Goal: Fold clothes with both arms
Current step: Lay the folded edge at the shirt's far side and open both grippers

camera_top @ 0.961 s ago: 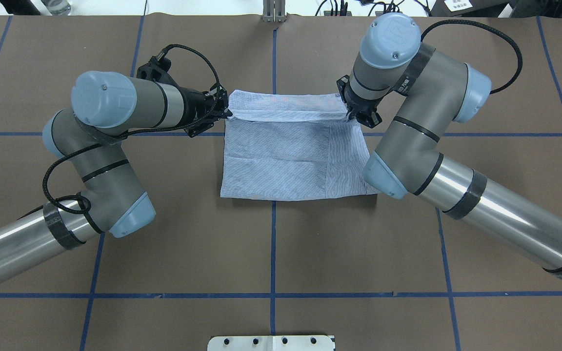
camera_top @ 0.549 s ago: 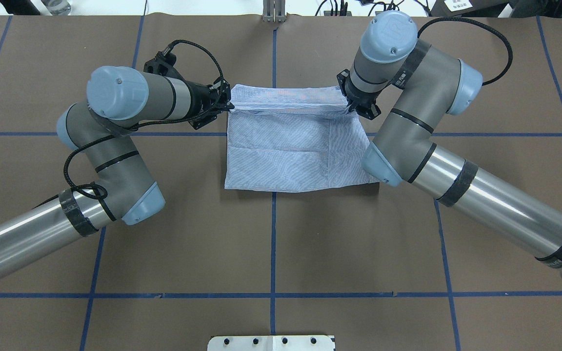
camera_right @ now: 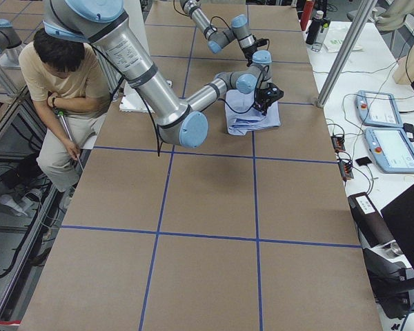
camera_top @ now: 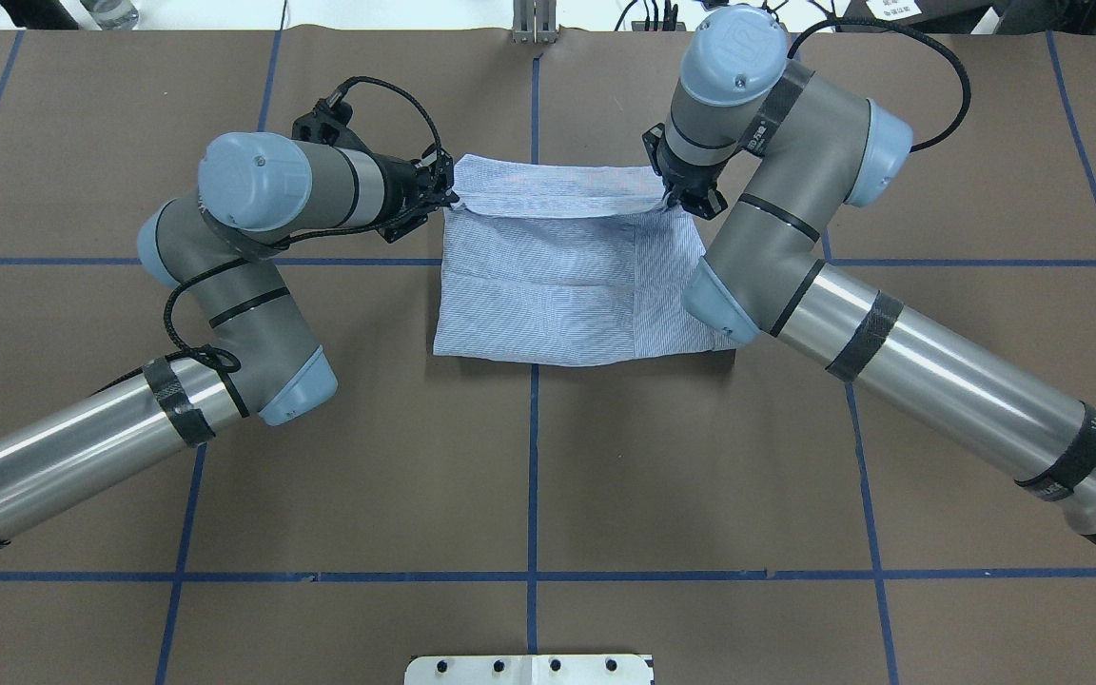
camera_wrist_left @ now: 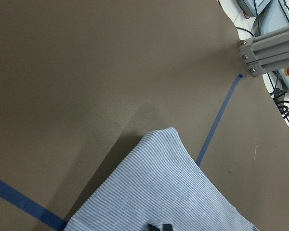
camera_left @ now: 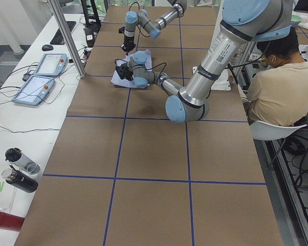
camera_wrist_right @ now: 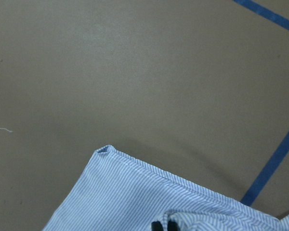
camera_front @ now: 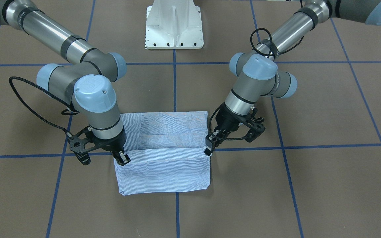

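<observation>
Left arm (camera_top: pixel 244 323): grey jointed tubes, light blue caps with small screws, polished silver forearm, black bands, black braided cable in loops. Right arm (camera_top: pixel 767 257): same build; pale lettering on its bands. Left gripper (camera_front: pixel 208 149), right gripper (camera_front: pixel 123 158): black, two-fingered. White pedestal (camera_front: pixel 174 24), dark screw holes.

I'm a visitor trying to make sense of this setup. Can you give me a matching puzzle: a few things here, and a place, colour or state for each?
Things:
1. shirt
2. left end effector
3. right end effector
4. tape

Descriptions:
A. blue, in a grid
B. shut on the shirt corner at the overhead view's left
C. shut on the shirt corner at the overhead view's right
D. striped, far edge lifted

Pairs: 1-D, 2-B, 3-C, 4-A
</observation>
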